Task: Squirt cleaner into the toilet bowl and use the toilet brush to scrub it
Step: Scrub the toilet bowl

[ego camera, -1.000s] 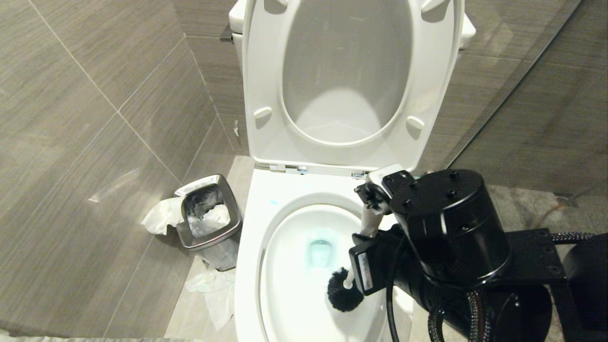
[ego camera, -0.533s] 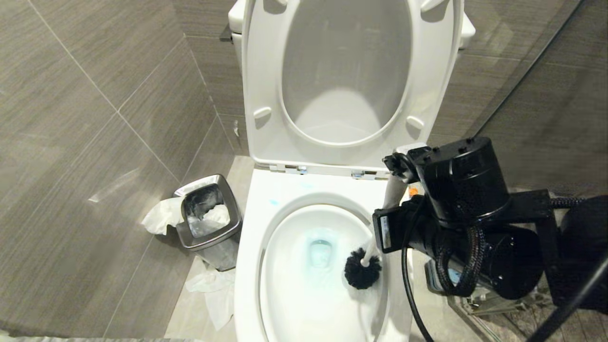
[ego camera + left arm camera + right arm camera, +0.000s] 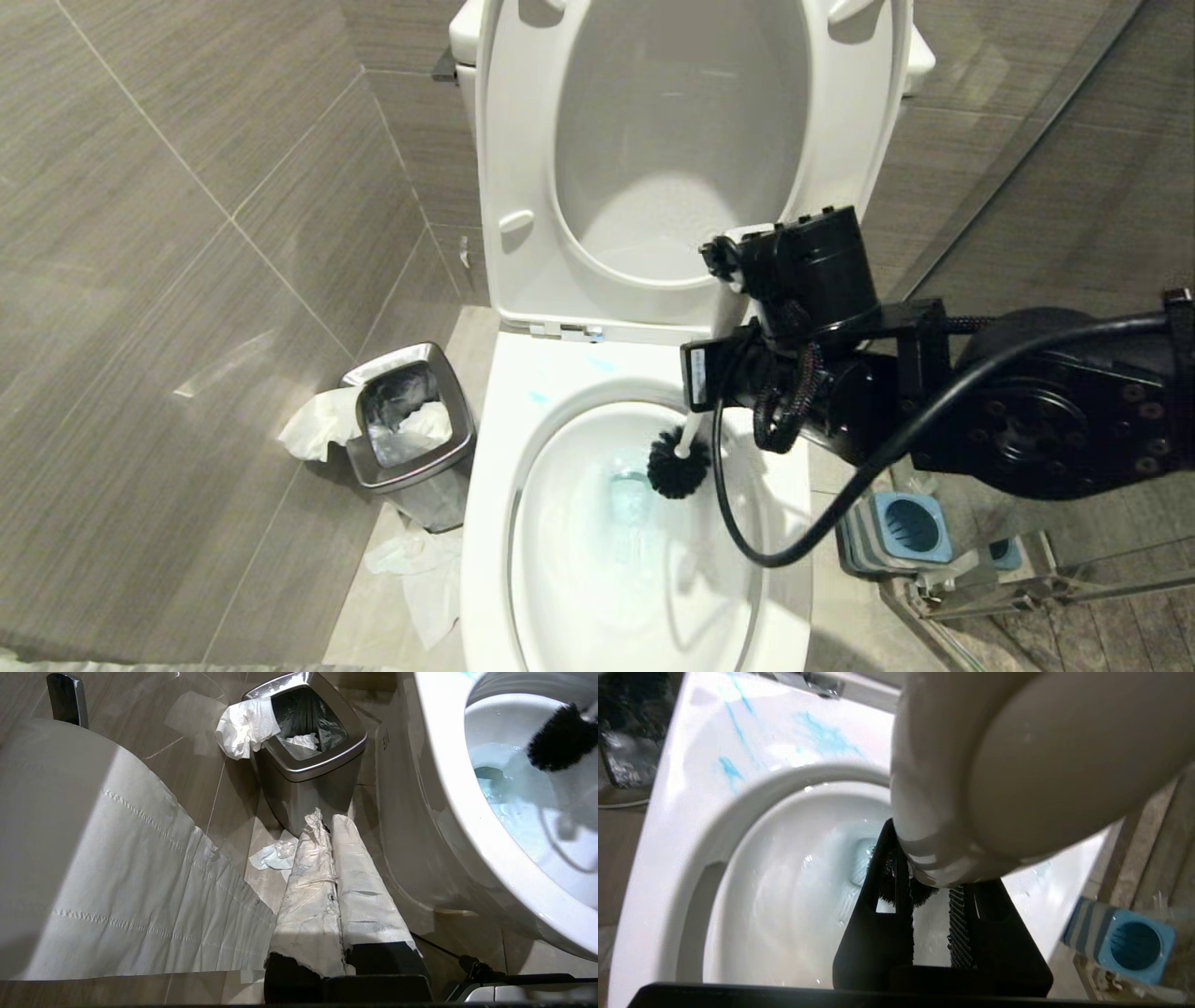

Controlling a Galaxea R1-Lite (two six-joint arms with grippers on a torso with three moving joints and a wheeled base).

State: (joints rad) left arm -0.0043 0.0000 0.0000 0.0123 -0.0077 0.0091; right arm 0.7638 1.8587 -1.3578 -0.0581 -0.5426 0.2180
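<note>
The white toilet bowl (image 3: pixel 485 523) fills the middle of the head view, with its seat and lid (image 3: pixel 523 140) raised. Pale blue cleaner tints the water (image 3: pixel 627 499) and streaks the back rim (image 3: pixel 822 732). My right gripper (image 3: pixel 726 266) is shut on the toilet brush's light-grey handle (image 3: pixel 994 765). The black bristle head (image 3: pixel 677 467) sits inside the bowl near its far right wall, just above the drain. It also shows in the left wrist view as the bristle head (image 3: pixel 560 737). My left gripper (image 3: pixel 329 826) hangs low beside the toilet's left side, its paper-wrapped fingers shut together and empty.
A steel-rimmed waste bin (image 3: pixel 411 420) stands left of the toilet with tissue (image 3: pixel 420 569) crumpled on the floor around it. The blue-and-grey brush holder (image 3: pixel 901 527) sits on the floor at the right by a glass partition. A white stitched cloth hangs near the left arm.
My right arm has swung away from me, carrying the brush head from the bowl's near right side round to the far side by the drain. The left arm has stayed still.
</note>
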